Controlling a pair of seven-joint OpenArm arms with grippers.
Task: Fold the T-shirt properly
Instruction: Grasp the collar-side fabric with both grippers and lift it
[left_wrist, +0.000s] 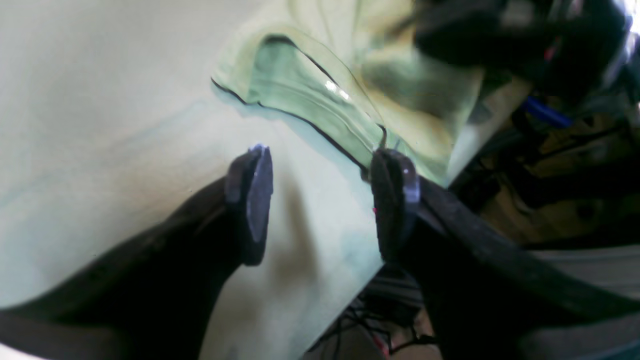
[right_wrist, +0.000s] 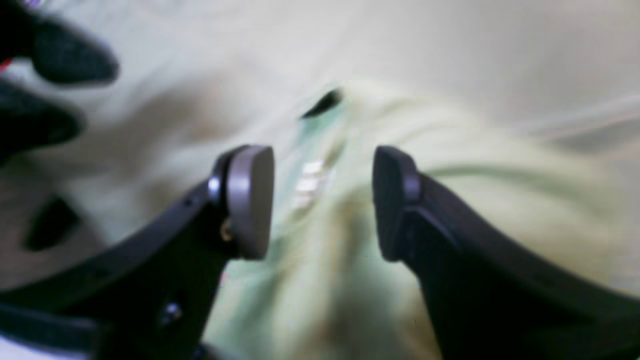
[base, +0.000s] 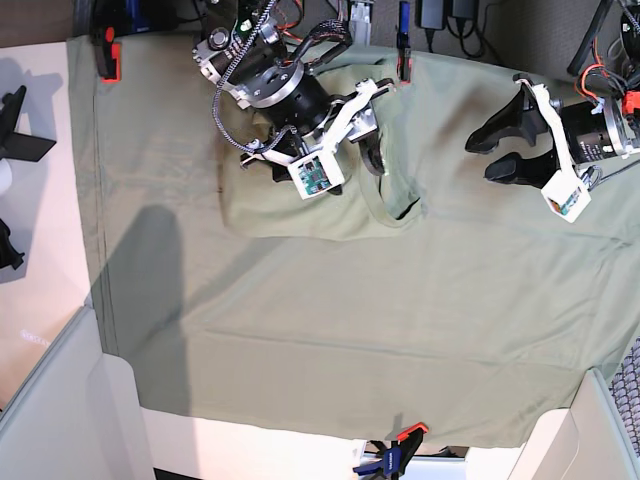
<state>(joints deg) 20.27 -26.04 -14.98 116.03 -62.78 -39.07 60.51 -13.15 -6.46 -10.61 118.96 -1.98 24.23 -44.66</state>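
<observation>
text: none readable | T-shirt (base: 300, 215): white neck tag blurred, no letters can be read | wrist camera boards: markings too small to read

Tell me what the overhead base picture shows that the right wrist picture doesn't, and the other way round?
Only the base view shows the whole green sheet clamped over the table, the orange clamp at its near edge, and the left gripper open off to the side. Only the right wrist view shows the right gripper from close up, fingers apart over blurred cloth. Both show the T-shirt beneath that gripper.
</observation>
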